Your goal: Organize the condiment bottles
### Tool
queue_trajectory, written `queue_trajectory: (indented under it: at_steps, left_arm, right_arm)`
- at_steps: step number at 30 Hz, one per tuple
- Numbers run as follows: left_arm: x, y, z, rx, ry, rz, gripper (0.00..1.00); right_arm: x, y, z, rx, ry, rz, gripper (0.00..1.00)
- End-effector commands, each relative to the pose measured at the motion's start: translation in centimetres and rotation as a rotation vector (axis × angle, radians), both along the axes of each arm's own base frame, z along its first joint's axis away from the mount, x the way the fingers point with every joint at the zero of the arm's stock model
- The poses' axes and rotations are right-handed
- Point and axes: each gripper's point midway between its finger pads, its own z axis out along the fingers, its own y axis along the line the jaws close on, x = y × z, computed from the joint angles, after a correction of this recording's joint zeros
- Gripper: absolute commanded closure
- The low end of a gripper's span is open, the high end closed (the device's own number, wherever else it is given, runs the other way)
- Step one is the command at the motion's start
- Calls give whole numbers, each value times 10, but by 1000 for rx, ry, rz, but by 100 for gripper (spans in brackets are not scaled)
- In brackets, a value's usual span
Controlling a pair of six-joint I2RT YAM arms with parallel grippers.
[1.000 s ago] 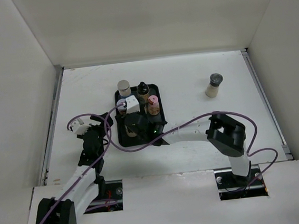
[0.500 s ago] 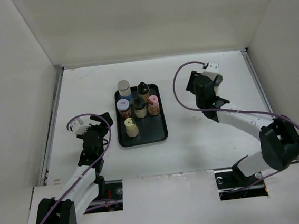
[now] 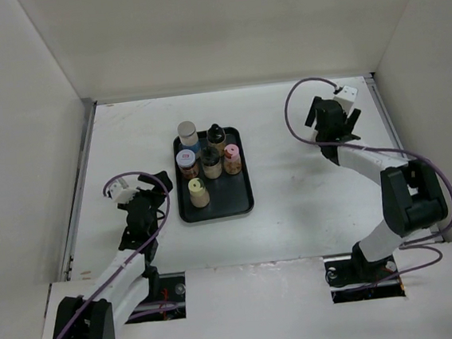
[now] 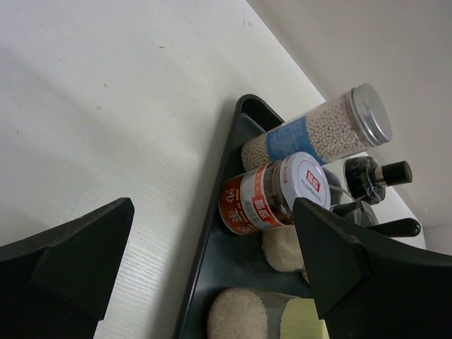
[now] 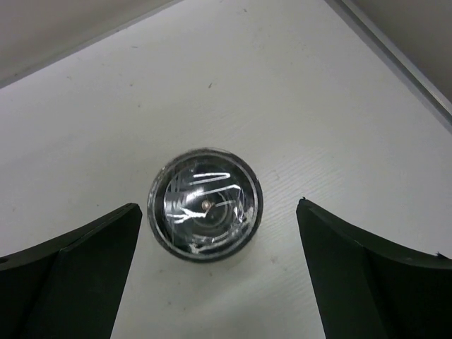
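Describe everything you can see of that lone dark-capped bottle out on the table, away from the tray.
The bottle shows only from straight above: a round, glossy dark cap with bright reflections, plastic by its look. Its body and contents are hidden beneath. It stands upright on the white table, alone. The open right gripper hangs over it, one finger at each side; neither seems to touch it.
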Motion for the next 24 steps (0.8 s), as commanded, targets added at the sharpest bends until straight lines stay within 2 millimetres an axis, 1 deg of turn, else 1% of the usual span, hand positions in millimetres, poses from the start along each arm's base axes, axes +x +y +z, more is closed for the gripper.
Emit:
queue_trajectory:
  at_steps: [1, 5, 7, 10, 11, 14, 16, 18, 20, 24]
  left_arm:
    - [6, -3, 23, -16, -73, -3, 0]
    - [5, 0, 22, -12, -75, 11, 0]
    - [6, -1, 22, -12, -71, 4, 0]
    - [5, 0, 24, -10, -78, 9, 0]
    - [5, 1, 23, -9, -77, 14, 0]
    - [6, -1, 22, -12, -71, 5, 0]
    - [6, -3, 23, -12, -75, -1, 0]
    - [6, -2, 23, -9, -75, 5, 0]
    - [6, -2, 21, -8, -68, 5, 0]
    - [6, -5, 24, -10, -77, -6, 0]
  right_arm:
    - [27, 8, 22, 37, -48, 64, 1]
    - [40, 4, 15, 35, -29, 60, 2]
    - [48, 4, 9, 44, -18, 71, 5]
    - [54, 8, -2, 64, 6, 91, 8]
    - [54, 9, -4, 67, 16, 94, 10]
    - [51, 9, -5, 79, 10, 84, 23]
    - [48, 10, 0, 77, -3, 79, 33]
    - [41, 15, 13, 76, -31, 79, 43]
    - [31, 23, 31, 78, -75, 85, 47]
    - [7, 59, 61, 98, -139, 169, 48]
